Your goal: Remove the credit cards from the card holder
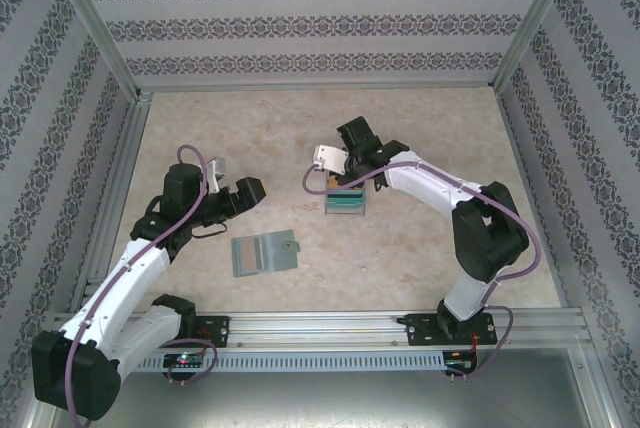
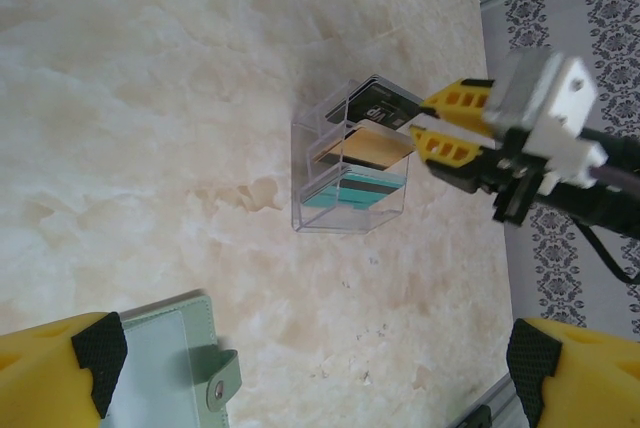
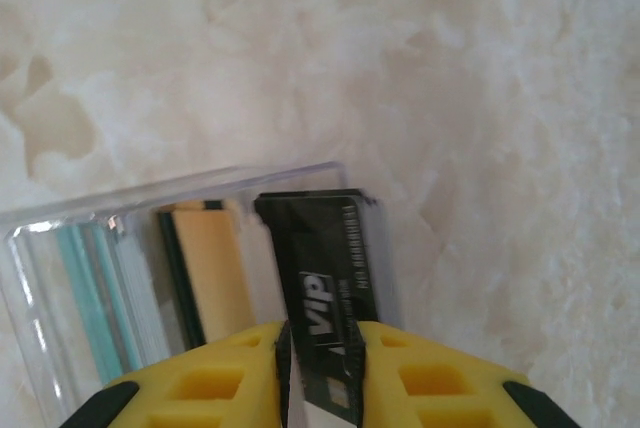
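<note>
Cards are all in the clear holder (image 2: 340, 226), which stands on the surface (image 1: 400, 258) in front of the right arm, so nothing is out yet. The black card (image 2: 385, 106) is at the back tier, the tan card (image 2: 365, 148) in the middle and the teal card (image 2: 350, 193) at the front.

The right fingers (image 3: 220, 378) straddle the top edge of the black card, set narrow on either side of it. They do not pinch it but only bracket it.

The left fingers (image 2: 40, 378) are spread wide and hold nothing, hovering near a green-grey wallet (image 1: 262, 253) that lies flat, well apart from the holder.

As I judge it, the task is at its first extraction, with all the cards left to lift out.
</note>
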Available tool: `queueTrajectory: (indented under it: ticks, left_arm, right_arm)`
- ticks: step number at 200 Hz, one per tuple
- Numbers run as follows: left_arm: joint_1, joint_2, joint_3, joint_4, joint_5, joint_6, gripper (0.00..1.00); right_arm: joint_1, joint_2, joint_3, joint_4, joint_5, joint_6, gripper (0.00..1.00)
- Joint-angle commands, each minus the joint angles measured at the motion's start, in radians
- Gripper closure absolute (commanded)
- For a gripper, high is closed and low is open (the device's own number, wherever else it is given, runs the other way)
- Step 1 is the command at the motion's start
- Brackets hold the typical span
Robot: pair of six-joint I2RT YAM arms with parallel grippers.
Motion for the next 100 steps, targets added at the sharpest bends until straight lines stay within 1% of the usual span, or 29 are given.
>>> queueTrajectory:
  ticks: [1,19,36,53,71,100]
  left_arm:
    - [0.011,0.013,-0.011,-0.031,-0.038,0.007,0.01]
    - [0.012,0.04,-0.009,-0.077,-0.085,-0.004,0.0]
    - [0.011,0.076,-0.013,-0.108,-0.097,-0.017,0.04]
    - [0.011,0.11,-0.011,-0.161,-0.137,-0.028,0.08]
    - [0.011,0.134,-0.018,-0.22,-0.184,-0.044,0.1]
    - [0.011,0.144,-0.045,-0.253,-0.181,-0.062,0.12]
  right_arm:
    - [-0.007,-0.074,0.036,0.004,-0.049,0.179,0.74]
    - [-0.004,-0.116,0.037,0.006,-0.087,0.326,0.73]
    - [0.011,-0.15,0.028,0.004,-0.12,0.479,0.73]
    - [0.037,-0.179,-0.004,0.009,-0.145,0.633,0.73]
    - [0.086,-0.208,-0.066,0.047,-0.163,0.762,0.73]
    - [0.176,-0.228,-0.168,0.146,-0.174,0.967,0.74]
